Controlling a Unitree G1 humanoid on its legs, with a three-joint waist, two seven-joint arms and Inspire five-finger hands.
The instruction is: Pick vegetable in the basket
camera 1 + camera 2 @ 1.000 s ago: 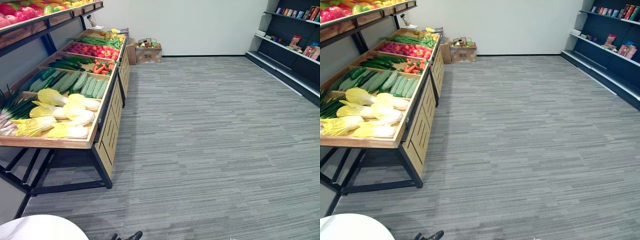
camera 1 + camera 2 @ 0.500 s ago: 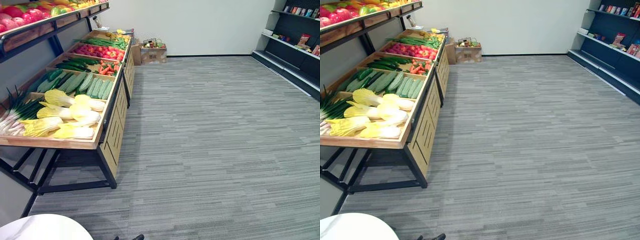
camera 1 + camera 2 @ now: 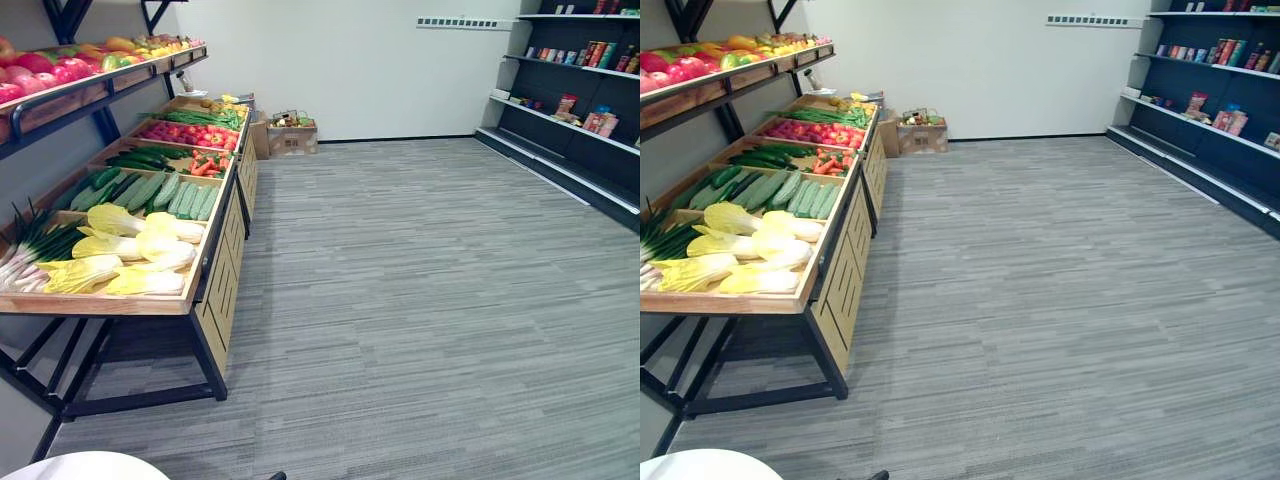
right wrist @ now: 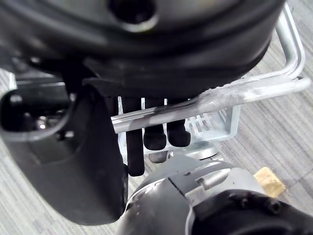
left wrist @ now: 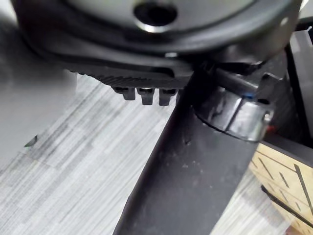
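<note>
A wooden vegetable stand [image 3: 215,290] runs along my left side. Its nearest bin holds pale yellow cabbages [image 3: 135,262], with spring onions [image 3: 35,250] beside them. Behind come light green cucumbers [image 3: 165,192], then dark cucumbers, carrots [image 3: 205,163] and red vegetables. The stand lies close beside my left hand. In the right wrist view my right hand [image 4: 156,132] hangs low over the floor, its fingers hooked round the metal handle [image 4: 244,93] of a white mesh basket [image 4: 215,125]. My left hand [image 5: 142,93] hangs by my side with relaxed fingers and holds nothing.
A fruit shelf [image 3: 70,85] sits above the stand. Dark shelves [image 3: 575,120] with packets line the right wall. A cardboard box [image 3: 292,138] stands by the far white wall. Grey carpet [image 3: 420,300] spreads wide between stand and shelves. A white round surface [image 3: 85,467] shows at the lower left.
The whole picture has shifted: the camera has tipped upward and shows more of the far wall and shelves. Nothing on the stand has moved.
</note>
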